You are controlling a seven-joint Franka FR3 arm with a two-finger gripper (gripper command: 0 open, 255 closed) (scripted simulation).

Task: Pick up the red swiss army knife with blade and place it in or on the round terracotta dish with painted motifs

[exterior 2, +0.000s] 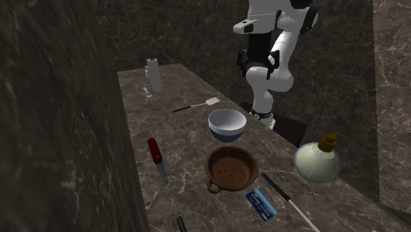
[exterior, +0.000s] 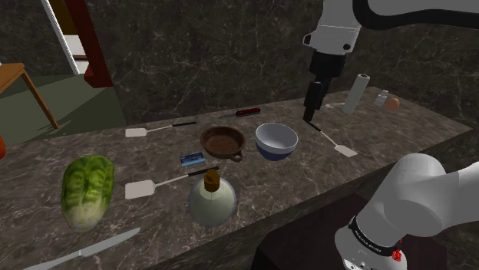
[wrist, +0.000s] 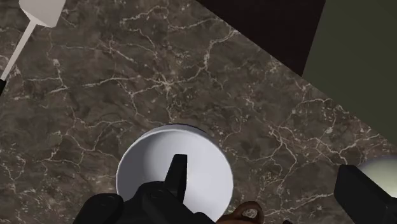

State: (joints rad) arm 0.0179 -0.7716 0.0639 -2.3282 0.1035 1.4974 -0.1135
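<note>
Tool: the tool [exterior: 309, 116] is hanging above the worktop [exterior: 403, 129], its fingers [wrist: 179, 170] standing wide apart and gripping nothing.
Knife: the red swiss army knife [exterior 2: 155, 151] is lying flat with its blade out, running close along the back wall [exterior 2: 66, 132]; in the shoulder view it is sitting at 9 o'clock from the tool, well apart from it.
Dish: the round terracotta dish [exterior: 222, 141] is resting mid-worktop, with the knife at 1 o'clock from it in the shoulder view.
Open room: a strip of bare stone is separating knife and dish.
Neighbours: a white bowl [exterior: 276, 141] is sitting just beside the dish at 3 o'clock; a spatula [exterior: 335, 143] is lying at 5 o'clock from the tool.
Edges: a round flask [exterior: 212, 201] is standing near the worktop's front edge, at 6 o'clock from the dish.
</note>
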